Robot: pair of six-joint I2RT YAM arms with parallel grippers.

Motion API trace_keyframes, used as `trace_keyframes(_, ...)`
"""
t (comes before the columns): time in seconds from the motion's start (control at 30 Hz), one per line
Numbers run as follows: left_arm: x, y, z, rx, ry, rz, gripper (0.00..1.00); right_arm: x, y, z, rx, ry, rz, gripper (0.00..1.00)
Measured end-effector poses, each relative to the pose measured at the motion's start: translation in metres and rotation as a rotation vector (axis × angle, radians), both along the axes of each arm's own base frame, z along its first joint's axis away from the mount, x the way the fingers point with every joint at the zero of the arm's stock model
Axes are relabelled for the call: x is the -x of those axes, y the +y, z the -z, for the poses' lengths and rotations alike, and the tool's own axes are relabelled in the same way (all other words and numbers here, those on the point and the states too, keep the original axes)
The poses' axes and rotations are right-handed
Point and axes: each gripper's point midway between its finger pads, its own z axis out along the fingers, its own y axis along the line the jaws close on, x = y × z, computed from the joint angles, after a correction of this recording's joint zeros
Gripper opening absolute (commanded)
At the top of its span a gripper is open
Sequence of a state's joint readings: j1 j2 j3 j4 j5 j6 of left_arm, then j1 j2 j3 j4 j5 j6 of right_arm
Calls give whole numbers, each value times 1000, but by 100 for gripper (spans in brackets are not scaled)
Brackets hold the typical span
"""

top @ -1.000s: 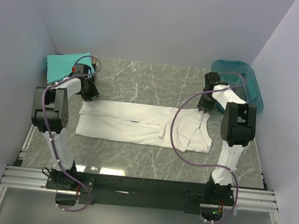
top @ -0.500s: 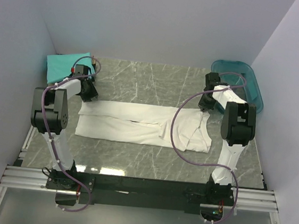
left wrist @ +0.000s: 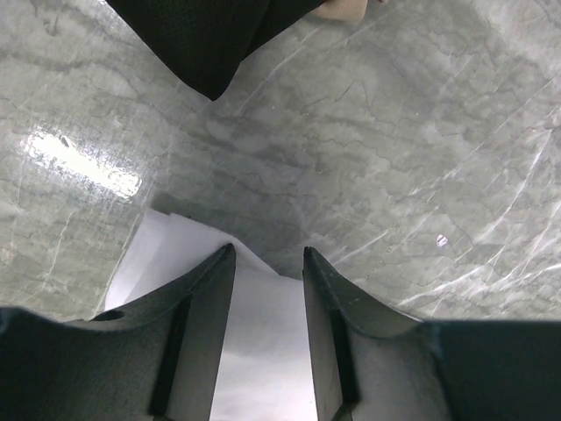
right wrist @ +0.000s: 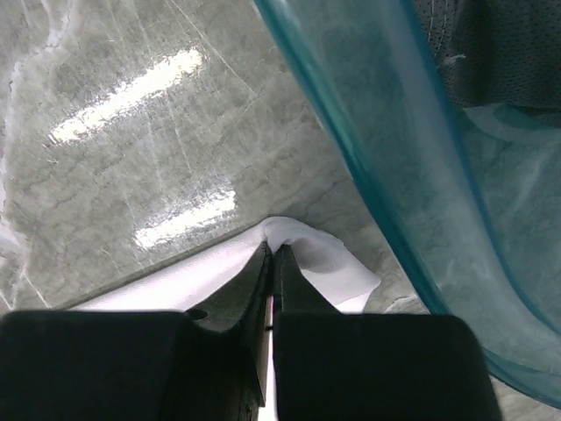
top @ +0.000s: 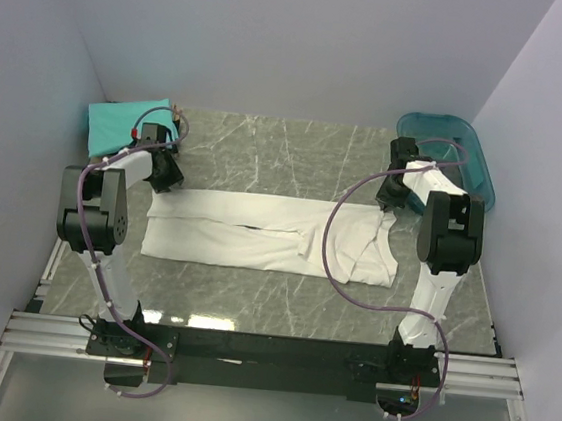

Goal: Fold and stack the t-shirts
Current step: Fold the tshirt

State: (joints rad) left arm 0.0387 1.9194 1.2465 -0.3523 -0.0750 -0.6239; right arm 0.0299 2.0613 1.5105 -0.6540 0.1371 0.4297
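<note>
The white t-shirt (top: 258, 233) lies folded into a long strip across the middle of the table. My left gripper (top: 166, 182) is at its far left corner. In the left wrist view this gripper (left wrist: 267, 254) is open, with the white cloth (left wrist: 263, 351) lying between and under the fingers. My right gripper (top: 387, 204) is at the shirt's far right corner. In the right wrist view it (right wrist: 272, 250) is shut on a raised pinch of the white cloth (right wrist: 337, 259). The teal t-shirt (top: 121, 120) lies folded at the back left. A black cloth corner (left wrist: 210, 39) shows beyond the left gripper.
The translucent teal tub (top: 467, 160) stands at the back right, close beside my right gripper; its wall (right wrist: 386, 132) fills the right wrist view's right side, with dark cloth (right wrist: 500, 53) showing through it. White walls enclose the marble table (top: 297, 152) on three sides.
Both grippers have hardly moved. The white shirt lies much as before.
</note>
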Motion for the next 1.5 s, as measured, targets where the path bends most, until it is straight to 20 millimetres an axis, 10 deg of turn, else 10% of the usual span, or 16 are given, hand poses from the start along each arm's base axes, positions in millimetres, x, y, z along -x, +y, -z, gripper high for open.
trace_keyframes(0.3, 5, -4, -4, -44, 39, 35, 60, -2, 4, -6, -25, -13, -9, 41)
trace_keyframes(0.8, 16, 0, -64, -128, -33, 46, 62, -1, 48, -76, -80, -188, -123, 49)
trace_keyframes(1.13, 64, -48, -18, -37, 84, 200, 62, 31, 104, -54, -195, -105, -212, 48)
trace_keyframes(1.5, 77, -53, 0, 8, 122, 212, 62, 41, 112, -10, -240, 12, -181, 48)
